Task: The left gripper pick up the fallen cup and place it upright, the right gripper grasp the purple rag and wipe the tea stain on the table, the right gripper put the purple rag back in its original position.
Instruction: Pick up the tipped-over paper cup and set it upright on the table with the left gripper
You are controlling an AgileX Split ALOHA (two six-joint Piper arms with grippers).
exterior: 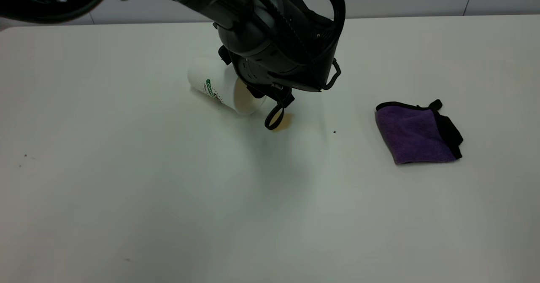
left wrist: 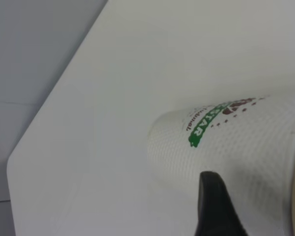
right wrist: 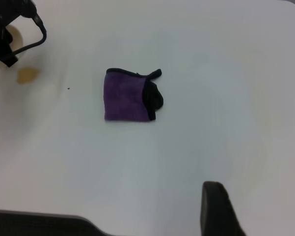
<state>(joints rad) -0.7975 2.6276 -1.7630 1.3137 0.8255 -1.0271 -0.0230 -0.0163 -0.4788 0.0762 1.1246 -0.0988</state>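
Left claw (exterior: pixel 257 90) at ribbed paper cup (exterior: pixel 219 90).

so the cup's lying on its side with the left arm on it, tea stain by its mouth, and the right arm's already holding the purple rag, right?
Not quite: the rag isn't held. The exterior view shows it lying alone on the table, and the right wrist view looks down on it from well away. The rest stands: the cup lies on its side under the left gripper, stain by its mouth.
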